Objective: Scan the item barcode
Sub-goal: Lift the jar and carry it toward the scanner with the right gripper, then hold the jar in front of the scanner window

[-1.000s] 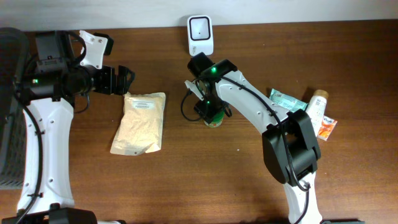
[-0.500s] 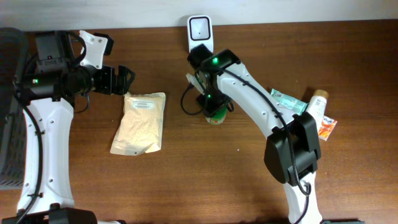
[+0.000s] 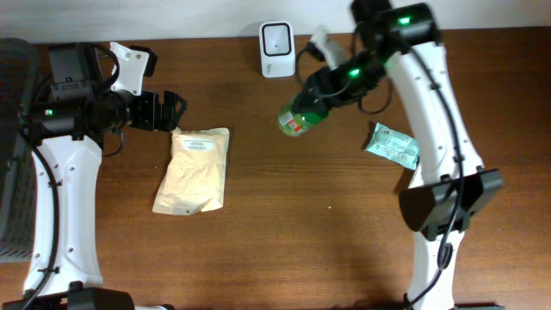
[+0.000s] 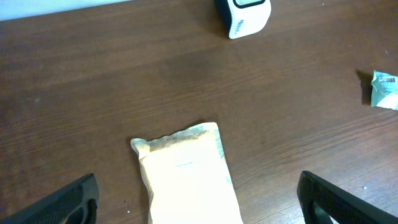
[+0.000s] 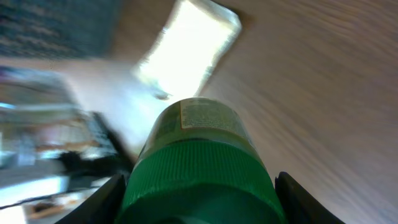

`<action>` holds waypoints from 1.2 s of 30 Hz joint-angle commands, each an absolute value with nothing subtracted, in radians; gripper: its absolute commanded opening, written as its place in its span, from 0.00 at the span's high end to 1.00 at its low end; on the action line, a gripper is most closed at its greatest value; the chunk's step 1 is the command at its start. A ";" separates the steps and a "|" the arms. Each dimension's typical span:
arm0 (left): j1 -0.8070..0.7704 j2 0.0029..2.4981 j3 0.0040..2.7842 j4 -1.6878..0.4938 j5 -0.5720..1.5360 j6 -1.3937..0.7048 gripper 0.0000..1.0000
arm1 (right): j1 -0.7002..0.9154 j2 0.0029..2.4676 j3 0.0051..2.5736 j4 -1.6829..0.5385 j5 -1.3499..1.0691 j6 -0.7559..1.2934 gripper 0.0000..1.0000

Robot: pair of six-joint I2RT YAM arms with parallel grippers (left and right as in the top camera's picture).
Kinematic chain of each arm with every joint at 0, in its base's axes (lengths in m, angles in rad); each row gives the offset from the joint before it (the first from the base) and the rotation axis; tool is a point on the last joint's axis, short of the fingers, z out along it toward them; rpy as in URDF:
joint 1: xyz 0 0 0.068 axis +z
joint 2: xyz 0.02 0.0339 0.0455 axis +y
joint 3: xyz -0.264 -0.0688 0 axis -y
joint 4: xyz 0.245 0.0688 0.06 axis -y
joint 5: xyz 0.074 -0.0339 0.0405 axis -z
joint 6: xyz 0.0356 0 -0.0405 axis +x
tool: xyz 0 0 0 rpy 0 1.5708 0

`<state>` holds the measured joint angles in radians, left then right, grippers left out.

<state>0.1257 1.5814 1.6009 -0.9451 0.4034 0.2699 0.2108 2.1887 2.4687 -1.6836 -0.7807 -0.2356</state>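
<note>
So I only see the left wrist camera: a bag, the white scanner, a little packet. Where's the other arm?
Observer: The right gripper is shut on a green bottle, tipped sideways.
Operator: Near the scanner?
Observer: Yes, the overhead view shows it just in front of the scanner, slightly to the right.
Operator: Has it got a lid?
Observer: Yes, a ribbed green cap, shown by the right wrist camera.

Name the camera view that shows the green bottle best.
Overhead: the green bottle appears whole, held tilted in the right gripper near the scanner. The right wrist view shows only its cap and part of its body, close up; the left wrist view misses it.
</note>
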 commanded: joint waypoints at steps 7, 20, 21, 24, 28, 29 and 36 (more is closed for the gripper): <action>0.132 1.587 1.605 -0.944 0.403 0.286 0.01 | 0.078 2.152 2.493 -1.695 -1.317 -0.258 0.69; 0.132 1.587 1.605 -0.944 0.403 0.286 0.01 | 0.072 2.152 2.493 -1.695 -1.414 -0.131 0.68; 0.132 1.587 1.605 -0.944 0.403 0.286 0.01 | 0.072 2.152 2.493 -1.694 -1.407 -0.114 0.67; 0.132 1.588 1.605 -0.944 0.403 0.286 0.01 | 0.072 2.153 2.493 -1.686 -1.390 -0.094 0.67; 0.132 1.587 1.605 -0.944 0.403 0.286 0.01 | 0.072 2.153 2.493 -1.648 -1.237 -0.039 0.67; 0.132 1.587 1.605 -0.944 0.403 0.286 0.01 | 0.074 2.153 2.493 -1.643 -1.215 -0.039 0.67; 0.132 1.588 1.605 -0.944 0.403 0.286 0.01 | 0.175 2.153 2.493 -1.413 -0.689 0.061 0.67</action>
